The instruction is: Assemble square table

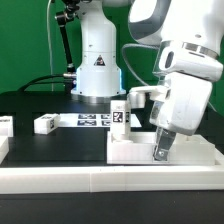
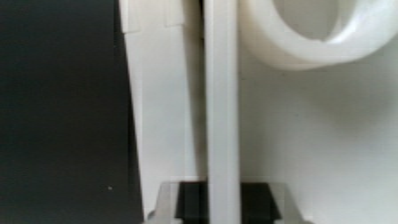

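The pincer is squeezed nearly closed, pinching the thin rim of the square tabletop. The tabletop lies flat on the black counter, on the exterior view's right. A white leg lies well apart.

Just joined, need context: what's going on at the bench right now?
The arm is down at the white tabletop at the front of the black bench. Its jaws are shut and, in the wrist view, seem to pinch the tabletop's raised rim near a round socket. One leg already stands in the tabletop's left corner. Loose legs lie toward the exterior view's left.
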You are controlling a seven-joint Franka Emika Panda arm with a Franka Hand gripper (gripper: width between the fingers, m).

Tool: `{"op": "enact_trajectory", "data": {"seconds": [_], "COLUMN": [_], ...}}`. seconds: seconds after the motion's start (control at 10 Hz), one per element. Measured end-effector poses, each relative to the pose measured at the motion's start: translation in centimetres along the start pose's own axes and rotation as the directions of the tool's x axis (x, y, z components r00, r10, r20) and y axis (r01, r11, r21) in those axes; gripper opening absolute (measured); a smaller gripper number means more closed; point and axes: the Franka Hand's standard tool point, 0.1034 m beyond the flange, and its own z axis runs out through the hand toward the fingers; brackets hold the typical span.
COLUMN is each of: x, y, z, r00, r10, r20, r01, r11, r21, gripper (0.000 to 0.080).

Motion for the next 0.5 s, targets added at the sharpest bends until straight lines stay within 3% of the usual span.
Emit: {"op": "enact_trajectory", "data": {"seconds": [0.5], "x": [0.12], "y": [-0.03], "z": [0.01], "r00": [1.0], "r10": [0.0], "r20": [0.001], "r01": [0.0], "r11": [1.0], "r21": [0.002], "gripper": [0.0054]}}
